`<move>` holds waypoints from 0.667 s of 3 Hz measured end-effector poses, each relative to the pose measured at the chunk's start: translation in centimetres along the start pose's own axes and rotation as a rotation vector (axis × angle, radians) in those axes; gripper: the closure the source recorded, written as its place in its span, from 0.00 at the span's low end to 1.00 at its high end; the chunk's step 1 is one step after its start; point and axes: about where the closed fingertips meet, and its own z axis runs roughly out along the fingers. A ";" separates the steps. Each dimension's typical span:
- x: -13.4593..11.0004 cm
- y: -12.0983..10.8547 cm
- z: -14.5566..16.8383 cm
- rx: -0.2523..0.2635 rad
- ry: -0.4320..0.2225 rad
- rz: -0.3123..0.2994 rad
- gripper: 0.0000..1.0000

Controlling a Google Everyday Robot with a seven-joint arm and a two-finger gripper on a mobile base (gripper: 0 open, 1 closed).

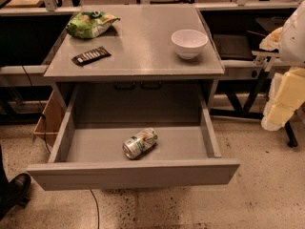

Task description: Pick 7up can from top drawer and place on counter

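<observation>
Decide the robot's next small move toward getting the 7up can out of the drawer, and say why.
Probably bring the gripper across, above the open top drawer. It hangs at the right edge of the view, outside the drawer, while the 7up can lies on its side on the drawer floor, untouched.

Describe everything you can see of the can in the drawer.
The can is small, aluminium by its look, with silver ends and a white and green label bearing a touch of red; it looks slightly dented. It lies on its side, slantwise, on the floor of the open drawer, near the middle, clear of the walls. The claw is far off, at the view's right edge.
</observation>
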 end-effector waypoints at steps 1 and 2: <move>-0.3 0.0 0.4 0.003 -0.003 -0.009 0.00; -1.5 0.0 2.2 0.011 -0.014 -0.048 0.00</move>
